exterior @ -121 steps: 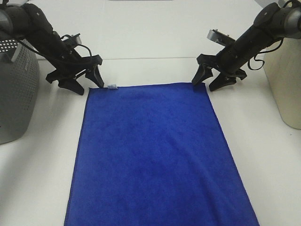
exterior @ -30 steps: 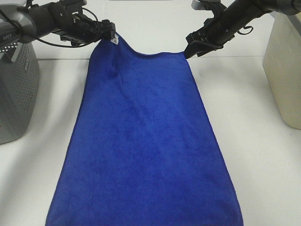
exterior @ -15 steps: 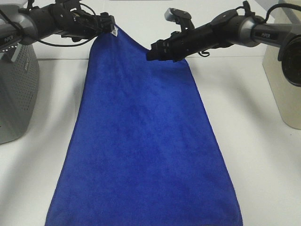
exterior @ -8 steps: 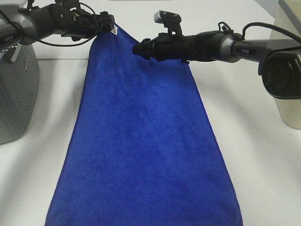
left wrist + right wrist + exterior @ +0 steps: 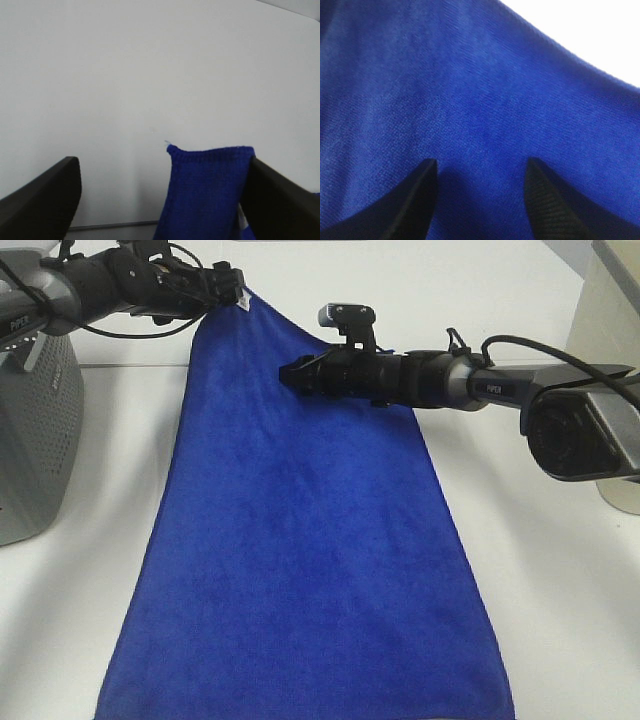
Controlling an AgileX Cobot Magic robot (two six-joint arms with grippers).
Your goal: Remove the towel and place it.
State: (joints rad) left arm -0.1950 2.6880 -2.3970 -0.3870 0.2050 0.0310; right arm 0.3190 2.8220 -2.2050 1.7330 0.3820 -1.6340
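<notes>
1. Since half a second ago, the right gripper has swung a little further over the blue cloth, and its arm now lies lower across the towel's far edge.
2. The right gripper's jaws stand apart and hold nothing, with the towel filling the view beyond them.
3. The left gripper's jaws are spread wide. A corner of the towel stands against one finger, leaving a clear gap to the other. I cannot tell what keeps it up.
4. From above, the left gripper is at the raised far-left corner, beside the white tag.
5. The rest of the towel slopes down and spreads over the white table.
6. A grey perforated basket stands at the left, apart from the cloth.
</notes>
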